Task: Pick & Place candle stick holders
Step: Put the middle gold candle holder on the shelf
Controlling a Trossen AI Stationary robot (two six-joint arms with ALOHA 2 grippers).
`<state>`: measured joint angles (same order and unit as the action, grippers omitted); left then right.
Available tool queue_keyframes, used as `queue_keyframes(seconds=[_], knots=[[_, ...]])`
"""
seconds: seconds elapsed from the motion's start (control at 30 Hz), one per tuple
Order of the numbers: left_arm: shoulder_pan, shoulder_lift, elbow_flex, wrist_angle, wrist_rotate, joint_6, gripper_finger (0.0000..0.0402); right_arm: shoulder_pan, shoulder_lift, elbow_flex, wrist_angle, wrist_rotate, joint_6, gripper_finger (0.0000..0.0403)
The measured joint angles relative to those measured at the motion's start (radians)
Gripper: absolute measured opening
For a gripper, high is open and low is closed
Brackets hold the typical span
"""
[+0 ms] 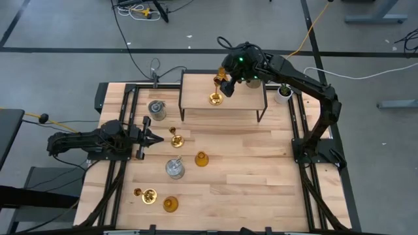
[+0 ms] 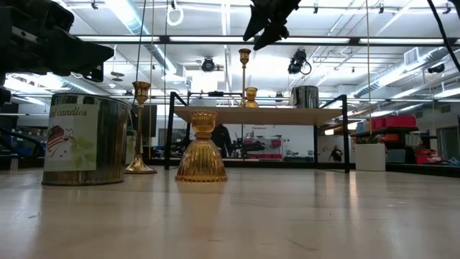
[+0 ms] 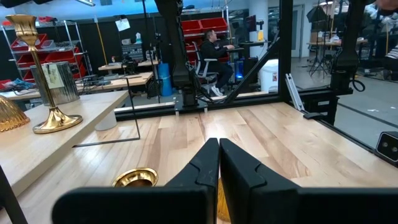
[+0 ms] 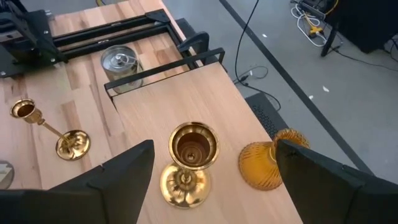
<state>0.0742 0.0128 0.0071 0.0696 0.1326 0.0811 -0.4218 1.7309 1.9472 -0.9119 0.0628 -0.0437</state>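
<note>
Table top (image 1: 248,170): pale wood planks, smooth, satin sheen, grain lines showing. Raised shelf (image 1: 196,91): same light wood on thin black metal legs, matt.

Brass holder on shelf (image 4: 188,167): polished yellow metal, mirror-glossy, bright highlights inside cup. Brass holder standing on table (image 4: 51,129): same shiny finish.

Amber holder (image 2: 202,149): ribbed glass, translucent orange, glossy.

Silvery cylinder (image 2: 85,138): reflective metal-looking wall, paper label stuck on front.

Right gripper (image 4: 211,167) fingers (image 4: 121,177): dark matt plastic. Left gripper (image 3: 219,158): same matt black, smooth faces.
</note>
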Motion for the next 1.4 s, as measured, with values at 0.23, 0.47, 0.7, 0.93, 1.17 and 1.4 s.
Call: queue_keyframes(seconds=[0.23,0.47,0.7,0.93,1.17,1.4], knots=[[0.000,0.000,0.000,0.000,0.000,0.000,0.0019,0.000,0.006,0.000,0.027,-0.002,-0.075,0.0339],[0.000,0.000,0.000,0.000,0.000,0.000,0.0018,0.000,0.021,-0.080,0.117,-0.001,-0.088,0.0339],[0.000,0.000,0.000,0.000,0.000,0.000,0.0018,0.000,0.021,-0.133,0.172,0.000,-0.089,0.0338],[0.000,0.000,0.000,0.000,0.000,0.000,0.0018,0.000,0.021,-0.133,0.185,0.000,-0.089,0.0301],[0.000,0.000,0.000,0.000,0.000,0.000,0.0018,0.000,0.021,-0.133,0.176,-0.003,-0.089,0.0242],[0.000,0.000,0.000,0.000,0.000,0.000,0.0019,0.000,0.021,-0.133,0.170,-0.003,-0.089,0.0194]])
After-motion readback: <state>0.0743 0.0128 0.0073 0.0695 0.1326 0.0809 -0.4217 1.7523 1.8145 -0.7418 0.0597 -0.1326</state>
